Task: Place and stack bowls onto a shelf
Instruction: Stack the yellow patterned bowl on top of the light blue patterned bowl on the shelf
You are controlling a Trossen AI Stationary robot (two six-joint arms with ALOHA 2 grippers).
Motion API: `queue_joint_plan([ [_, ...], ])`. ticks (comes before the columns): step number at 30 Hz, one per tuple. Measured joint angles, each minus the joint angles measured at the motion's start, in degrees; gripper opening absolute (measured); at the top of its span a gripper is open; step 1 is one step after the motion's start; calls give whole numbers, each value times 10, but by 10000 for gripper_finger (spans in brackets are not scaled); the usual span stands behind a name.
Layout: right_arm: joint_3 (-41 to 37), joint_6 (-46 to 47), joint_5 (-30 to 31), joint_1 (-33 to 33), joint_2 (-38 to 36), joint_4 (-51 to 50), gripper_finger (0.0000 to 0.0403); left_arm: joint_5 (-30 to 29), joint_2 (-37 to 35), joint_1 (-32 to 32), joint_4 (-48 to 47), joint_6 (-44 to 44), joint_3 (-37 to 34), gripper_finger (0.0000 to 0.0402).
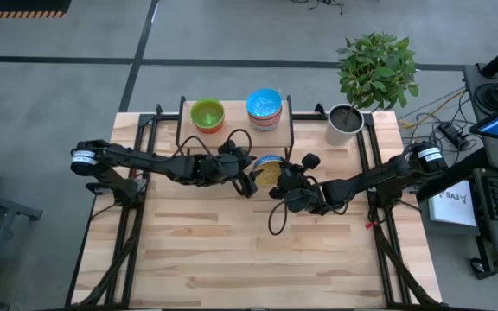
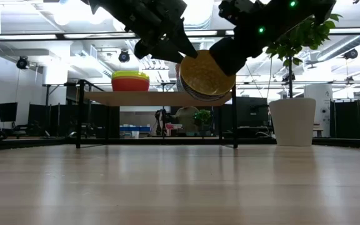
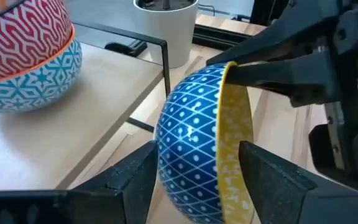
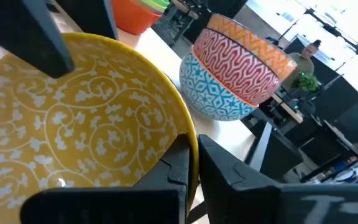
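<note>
Right gripper (image 4: pixel 191 163) is pinched closed on the rim of the gold-lined bowl (image 4: pixel 73 143). The left wrist view shows that bowl's blue diamond-patterned outside, tilted on edge, with the left gripper (image 3: pixel 194 177) straddling it, fingers on either side; firm contact cannot be confirmed. The low view shows the bowl held clear above the tabletop (image 2: pixel 180 187), just in front of the shelf (image 2: pixel 161 99). On the shelf: a green-over-orange stack (image 1: pixel 207 115) and a separate patterned stack (image 1: pixel 264 108). Beyond, a potted plant (image 1: pixel 346 123) and an open workshop room.
</note>
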Motion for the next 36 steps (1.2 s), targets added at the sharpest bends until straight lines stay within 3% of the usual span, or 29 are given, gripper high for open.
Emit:
queue_joint_plan([
  [7, 20, 0, -10, 2, 4, -6, 12, -5, 3, 0, -8, -8, -3, 167],
  [13, 23, 26, -16, 2, 5, 1, 14, -20, 3, 1, -19, -28, -3, 80],
  [18, 25, 52, -67, 4, 3, 10, 36, -19, 5, 2, -40, -28, -4, 13],
  [27, 24, 81, -110, 3, 3, 24, 127, 11, 5, 0, -86, -53, -5, 4],
  [36, 20, 106, -153, 3, 5, 14, 144, 54, 3, -3, -186, -69, -4, 2],
])
